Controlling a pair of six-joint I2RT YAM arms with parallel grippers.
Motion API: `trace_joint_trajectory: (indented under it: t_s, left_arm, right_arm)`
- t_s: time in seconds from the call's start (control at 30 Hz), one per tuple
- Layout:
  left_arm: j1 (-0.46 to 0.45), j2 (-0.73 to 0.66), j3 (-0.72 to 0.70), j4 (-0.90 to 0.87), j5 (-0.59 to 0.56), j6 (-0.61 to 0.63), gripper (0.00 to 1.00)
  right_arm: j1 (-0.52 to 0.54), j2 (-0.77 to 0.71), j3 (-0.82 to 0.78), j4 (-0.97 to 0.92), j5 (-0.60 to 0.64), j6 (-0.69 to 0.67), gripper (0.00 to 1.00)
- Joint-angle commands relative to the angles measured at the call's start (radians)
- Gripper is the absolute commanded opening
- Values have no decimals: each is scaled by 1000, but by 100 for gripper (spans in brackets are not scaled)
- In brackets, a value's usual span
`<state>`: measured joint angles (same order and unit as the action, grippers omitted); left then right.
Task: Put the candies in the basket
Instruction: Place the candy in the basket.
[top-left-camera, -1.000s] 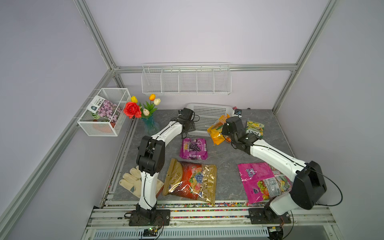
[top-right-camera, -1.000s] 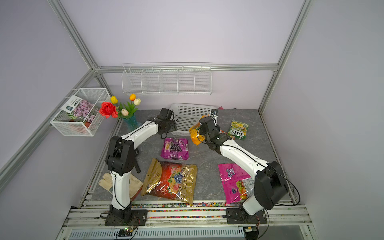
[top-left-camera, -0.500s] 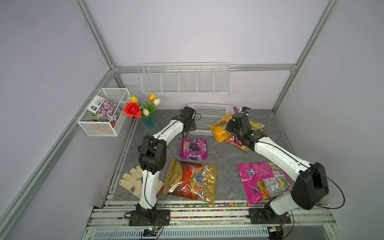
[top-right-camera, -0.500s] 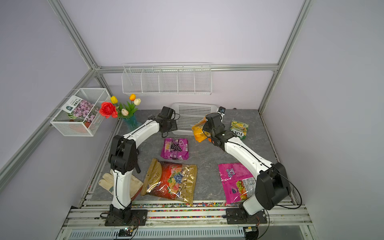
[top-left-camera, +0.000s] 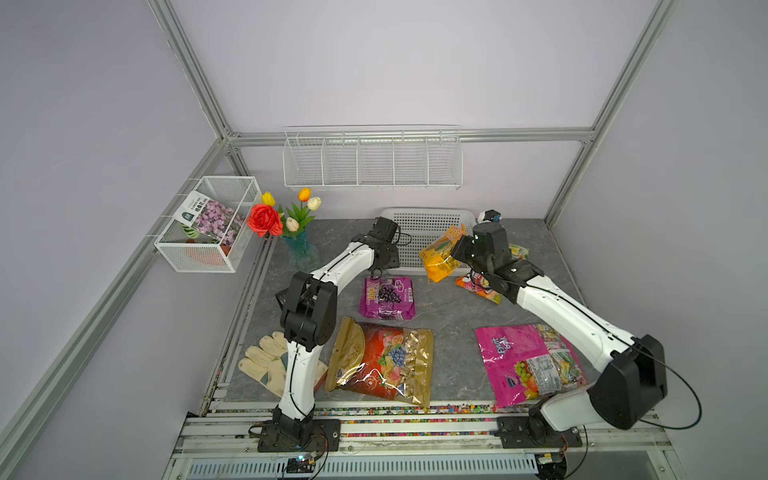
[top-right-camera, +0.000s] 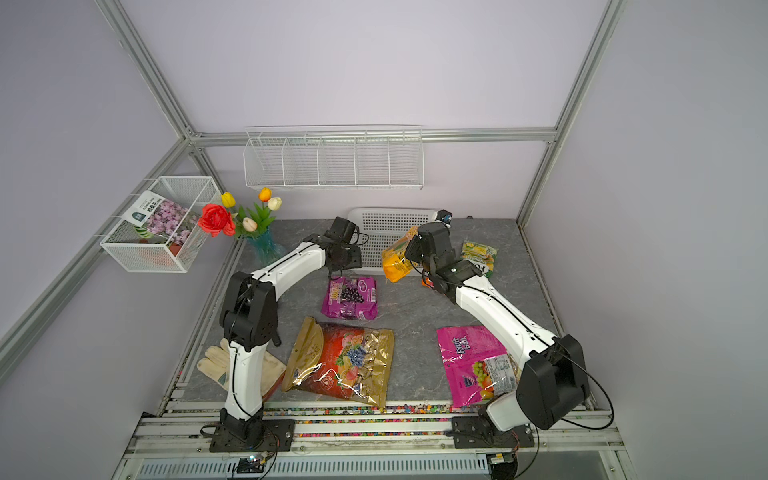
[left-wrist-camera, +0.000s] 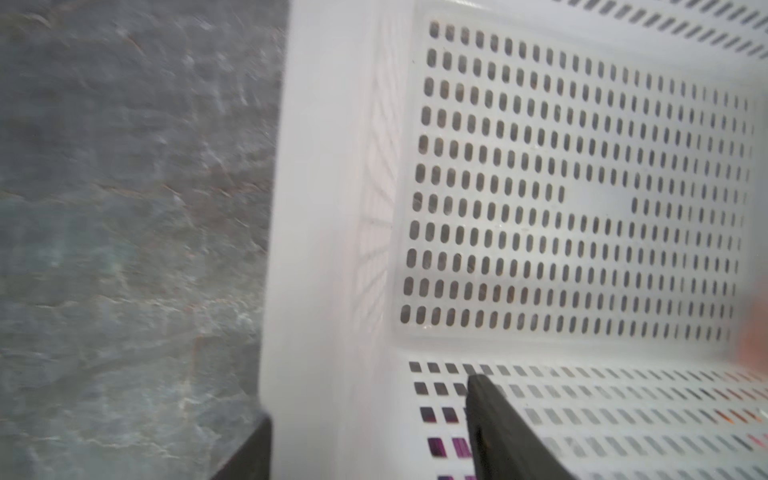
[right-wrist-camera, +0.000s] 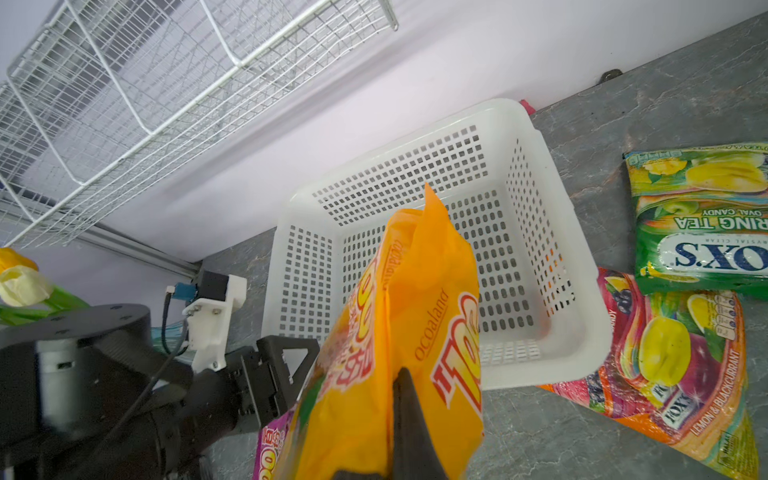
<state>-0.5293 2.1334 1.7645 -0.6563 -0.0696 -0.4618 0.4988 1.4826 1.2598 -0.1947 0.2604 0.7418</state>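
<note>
Nearest the arm bases, the large gold-and-red fruit-print candy bag (top-left-camera: 380, 361) and the large pink "Fruit" candy bag (top-left-camera: 523, 361) lie flat and well apart on the grey stone-look tabletop (top-left-camera: 449, 316). Beyond them, the mid-sized purple grape candy bag (top-left-camera: 387, 297) lies flat between the two arms. Farther on, the small orange "FOX'S" candy bag (right-wrist-camera: 673, 365) and the small green "FOX'S" candy bag (right-wrist-camera: 702, 224) lie touching each other, just beside the low white perforated plastic basket (top-left-camera: 428, 212), which sits against the back wall. The right gripper (right-wrist-camera: 392, 374) is clamped tight on the mid-sized yellow candy bag (top-left-camera: 440, 257) — lifted off the table, just in front of the basket. The left gripper (left-wrist-camera: 372, 399) stands partly open astride the basket's front left rim, one finger inside and one outside — whether they pinch it, I cannot tell.
</note>
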Motion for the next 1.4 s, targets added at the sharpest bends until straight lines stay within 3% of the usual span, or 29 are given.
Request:
trace_joint_trajectory:
  t_s: [0.0,0.17,0.4,0.67,0.83,1.03,1.2,1.37]
  left_arm:
    - [-21,-31,-50,-36,109,3,60]
    - [-27,-60,-81,-25,180,0,60]
    - [-28,-68,-70,-71,209,29,56]
    - [-22,2,22,-245,246,159,51]
    - [-17,33,71,-306,277,204,47]
    - [9,23,80,-367,302,245,46]
    - [44,1,64,-381,331,252,48]
    - [51,-9,61,-371,365,262,49]
  right_arm:
    - [0,22,31,151,50,24,0]
    - [1,104,33,220,125,14,0]
    - [0,257,81,278,131,44,0]
    - [13,333,85,316,116,44,0]
    - [30,370,29,492,82,-17,0]
    - [31,383,-44,637,42,33,0]
    - [28,387,12,537,36,30,0]
    - [27,392,53,562,24,73,0]
